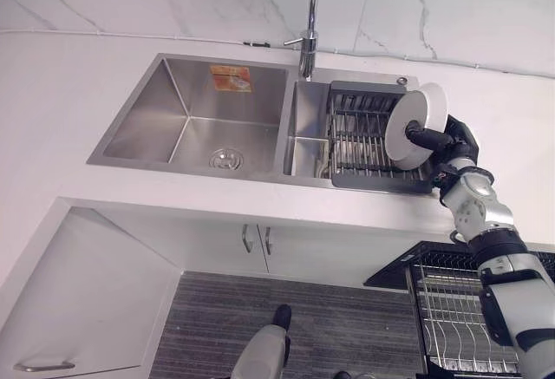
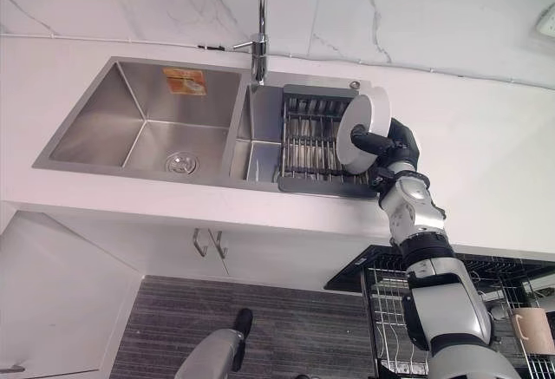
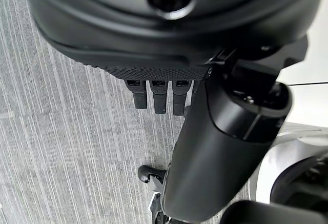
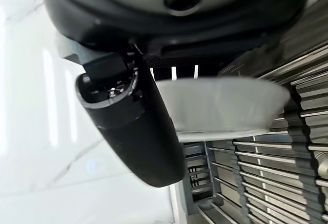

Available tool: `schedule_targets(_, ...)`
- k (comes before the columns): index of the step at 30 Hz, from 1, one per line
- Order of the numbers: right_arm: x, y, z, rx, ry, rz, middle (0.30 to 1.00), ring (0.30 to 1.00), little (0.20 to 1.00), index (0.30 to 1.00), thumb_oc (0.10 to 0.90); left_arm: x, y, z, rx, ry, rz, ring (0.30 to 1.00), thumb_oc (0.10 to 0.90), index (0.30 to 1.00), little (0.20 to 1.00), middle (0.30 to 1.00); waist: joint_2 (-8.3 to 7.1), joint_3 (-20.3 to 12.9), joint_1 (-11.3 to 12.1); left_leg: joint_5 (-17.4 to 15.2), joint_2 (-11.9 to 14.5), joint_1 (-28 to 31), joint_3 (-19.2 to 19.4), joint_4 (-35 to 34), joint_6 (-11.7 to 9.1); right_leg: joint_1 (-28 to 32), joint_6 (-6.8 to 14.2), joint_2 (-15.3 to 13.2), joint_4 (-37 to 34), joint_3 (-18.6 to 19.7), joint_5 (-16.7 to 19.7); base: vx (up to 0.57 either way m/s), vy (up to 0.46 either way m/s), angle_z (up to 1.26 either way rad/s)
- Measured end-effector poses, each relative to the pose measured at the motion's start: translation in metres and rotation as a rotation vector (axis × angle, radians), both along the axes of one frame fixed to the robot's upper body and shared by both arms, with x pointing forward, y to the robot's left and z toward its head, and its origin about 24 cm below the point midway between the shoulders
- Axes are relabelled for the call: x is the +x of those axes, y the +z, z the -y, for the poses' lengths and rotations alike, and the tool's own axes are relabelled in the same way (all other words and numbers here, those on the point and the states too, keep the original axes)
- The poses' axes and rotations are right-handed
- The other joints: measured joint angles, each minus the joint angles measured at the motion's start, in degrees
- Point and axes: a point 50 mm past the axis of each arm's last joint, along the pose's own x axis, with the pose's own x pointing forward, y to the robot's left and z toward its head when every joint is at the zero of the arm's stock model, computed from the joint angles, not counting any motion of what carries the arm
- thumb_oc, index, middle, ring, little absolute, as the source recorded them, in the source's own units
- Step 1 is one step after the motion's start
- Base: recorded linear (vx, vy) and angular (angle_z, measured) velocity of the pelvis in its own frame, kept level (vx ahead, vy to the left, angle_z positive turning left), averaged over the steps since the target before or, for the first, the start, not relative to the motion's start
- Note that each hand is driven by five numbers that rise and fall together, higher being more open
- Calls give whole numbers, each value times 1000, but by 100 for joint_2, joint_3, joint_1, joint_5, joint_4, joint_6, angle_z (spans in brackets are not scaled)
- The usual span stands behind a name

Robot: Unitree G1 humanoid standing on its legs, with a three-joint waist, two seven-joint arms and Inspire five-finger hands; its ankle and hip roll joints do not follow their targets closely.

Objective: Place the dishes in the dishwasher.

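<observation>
My right hand (image 1: 444,140) is shut on a white dish (image 1: 414,124), thumb across its face and fingers behind its rim. I hold the dish on edge just above the right end of the dark drying rack (image 1: 364,140), which sits in the sink's right basin (image 1: 305,127). The right wrist view shows the dish (image 4: 225,106) past my thumb (image 4: 133,126), with the rack's bars (image 4: 266,172) right under it. The dishwasher's wire basket (image 1: 451,310) is pulled out low on the right, below the counter. My left hand (image 1: 282,316) hangs low over the floor, fingers (image 3: 159,98) relaxed and holding nothing.
A tall faucet (image 1: 308,45) stands behind the sink divider. The left basin (image 1: 199,123) holds only its drain. White cabinet doors (image 1: 256,240) are under the counter, and a white panel (image 1: 78,301) juts out at lower left. A beige cup (image 2: 533,331) sits in the basket.
</observation>
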Motion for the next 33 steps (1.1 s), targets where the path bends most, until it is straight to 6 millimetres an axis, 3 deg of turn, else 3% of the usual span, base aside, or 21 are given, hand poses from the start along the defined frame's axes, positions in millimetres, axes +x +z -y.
schedule_targets(6,1,1,-4,-49,16,13,300,300,300,300,400,1,0,0,-1,2,4,900,800,900,900,900,10,11,3,5,-18,-5,-8,-4,6,4,4,-10,-6,-13,2,-16,-5,1)
schedule_targets(8,0,6,-7,-173,-19,62,300,300,300,300,400,1,0,0,0,6,5,900,800,900,900,900,19,17,8,23,-21,-4,-9,-7,11,23,11,-9,-18,-20,6,0,0,0)
schedule_targets(12,-5,19,-18,-245,-77,206,300,300,300,300,400,-1,0,0,-1,13,1,900,800,900,900,900,19,16,-3,-7,-26,103,5,-14,17,158,20,-9,-108,-26,12,3,-17,-1)
schedule_targets(16,-31,48,-59,-219,-8,523,300,300,300,300,400,-1,0,-1,-2,48,8,900,800,900,900,900,25,12,-67,-81,19,335,88,-18,-11,353,10,4,-179,40,5,-34,-65,-11)
schedule_targets(18,-45,67,-84,-89,32,683,300,300,300,300,400,-1,0,-1,14,58,10,900,800,900,900,900,25,6,-208,-98,86,414,148,-27,-30,368,-5,19,-159,116,-2,-79,-76,-20)
schedule_targets(21,-68,82,-97,57,84,838,300,300,300,300,400,-2,0,-1,16,72,15,900,800,900,900,900,26,-64,-354,-91,186,493,317,-81,-51,286,-81,55,-72,291,-40,-89,-75,-31)
schedule_targets(22,-78,78,-102,123,90,867,300,300,300,300,400,-4,-1,0,21,95,12,900,800,900,900,900,-4,-206,-390,-101,239,493,448,-125,-47,171,-109,65,-33,420,-49,-71,-82,-54)
schedule_targets(25,-100,52,-92,160,47,833,300,300,300,300,400,-18,-5,6,33,123,-24,900,800,900,900,900,-30,-490,-842,-114,386,558,697,-133,-101,45,-110,123,24,673,-19,-65,-126,-55)
schedule_targets(26,-117,36,-77,143,14,805,300,300,300,300,400,-33,-6,4,58,144,-57,900,800,900,900,900,-41,-595,-958,-115,449,621,828,-202,-120,-9,-115,184,44,837,-13,-47,-113,-85)
schedule_targets(28,-136,11,-50,113,-68,719,300,300,300,300,400,-41,-8,8,66,170,-70,900,800,900,900,900,3,-703,-1405,-94,638,709,1068,-256,-218,-116,-182,318,47,1048,56,-45,-137,-81)
schedule_targets(29,-157,-1,-30,57,-109,663,300,300,300,300,400,-52,-9,9,78,216,-92,900,800,900,900,900,11,-730,-1476,-61,717,839,1214,-403,-273,-180,-202,398,74,1222,37,-44,-129,-84)
schedule_targets(31,-182,-11,2,-43,-207,595,300,300,300,300,400,-70,-9,9,97,292,-130,900,800,900,900,900,46,-778,-1950,56,938,933,1431,-524,-379,-371,-310,603,139,1476,86,-46,-116,-93)
schedule_targets(33,-193,-9,23,-104,-286,581,300,300,300,300,400,-79,-10,12,99,301,-161,900,800,900,900,900,61,-808,-2231,71,1117,1006,1584,-523,-454,-435,-364,685,147,1529,132,-20,-75,-69)
